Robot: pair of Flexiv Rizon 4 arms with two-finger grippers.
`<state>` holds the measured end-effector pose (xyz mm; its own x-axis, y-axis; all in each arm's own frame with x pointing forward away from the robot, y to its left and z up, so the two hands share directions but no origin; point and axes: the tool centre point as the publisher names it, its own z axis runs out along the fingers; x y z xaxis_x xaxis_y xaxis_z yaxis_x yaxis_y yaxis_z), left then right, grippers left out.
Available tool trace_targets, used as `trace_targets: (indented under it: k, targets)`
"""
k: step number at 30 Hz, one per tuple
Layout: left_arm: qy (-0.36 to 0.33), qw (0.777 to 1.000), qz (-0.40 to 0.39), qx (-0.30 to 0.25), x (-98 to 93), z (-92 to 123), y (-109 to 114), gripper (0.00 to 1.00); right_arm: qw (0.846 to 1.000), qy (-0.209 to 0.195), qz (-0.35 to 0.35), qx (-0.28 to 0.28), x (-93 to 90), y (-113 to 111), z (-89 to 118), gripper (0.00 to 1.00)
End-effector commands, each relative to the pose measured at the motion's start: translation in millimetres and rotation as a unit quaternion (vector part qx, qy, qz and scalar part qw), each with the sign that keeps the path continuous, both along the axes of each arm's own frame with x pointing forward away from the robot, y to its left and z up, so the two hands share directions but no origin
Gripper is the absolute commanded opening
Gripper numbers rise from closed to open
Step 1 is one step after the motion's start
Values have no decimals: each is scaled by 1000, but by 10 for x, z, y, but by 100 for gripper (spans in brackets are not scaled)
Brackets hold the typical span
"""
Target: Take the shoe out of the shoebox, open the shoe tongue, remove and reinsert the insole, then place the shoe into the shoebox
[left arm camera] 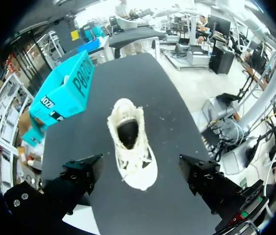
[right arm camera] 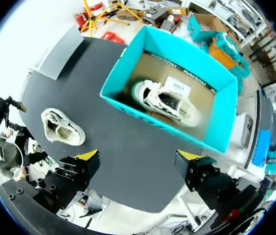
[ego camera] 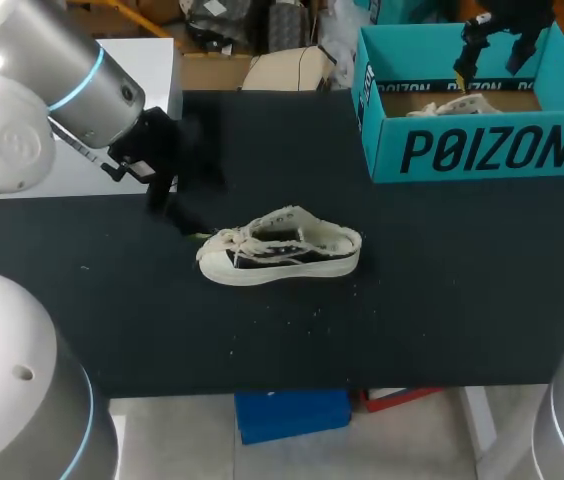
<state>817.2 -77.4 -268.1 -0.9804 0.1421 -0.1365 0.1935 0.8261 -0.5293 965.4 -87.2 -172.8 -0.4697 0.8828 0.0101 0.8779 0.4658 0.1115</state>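
A white canvas shoe (ego camera: 280,250) with black side panels lies on its sole in the middle of the black table, toe pointing left. My left gripper (ego camera: 174,205) hangs open just left of the toe. In the left wrist view the shoe (left arm camera: 130,147) lies ahead of the left gripper (left arm camera: 140,181), toe nearest, between the lines of its wide-apart fingers (left arm camera: 81,174). The teal shoebox (ego camera: 467,150) stands open at the back right with a second shoe (ego camera: 457,105) inside. My right gripper (ego camera: 490,62) hovers open above the box. The right wrist view looks down past my right gripper (right arm camera: 137,164) on the box (right arm camera: 128,73), the second shoe (right arm camera: 167,100) and the table shoe (right arm camera: 62,127).
A white board (ego camera: 122,120) lies at the table's back left, behind my left arm. The table's front edge (ego camera: 312,385) runs below the shoe. Bare black table surface (ego camera: 442,270) stretches between the shoe and the box.
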Motion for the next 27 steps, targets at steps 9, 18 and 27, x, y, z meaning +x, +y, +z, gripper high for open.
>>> trace_targets:
  k: [9,18,27]
  targets:
    - [3,999,42,-29,-95,-7,188,100,993,-62,92,31,-78,-64,-28,100]
    - [17,1000,26,-6,-273,-188,302,100,993,-62,92,31,-78,-64,-28,100]
    - [17,1000,26,-6,-273,-188,302,100,975,-53,214,39,-416,204,-118,100]
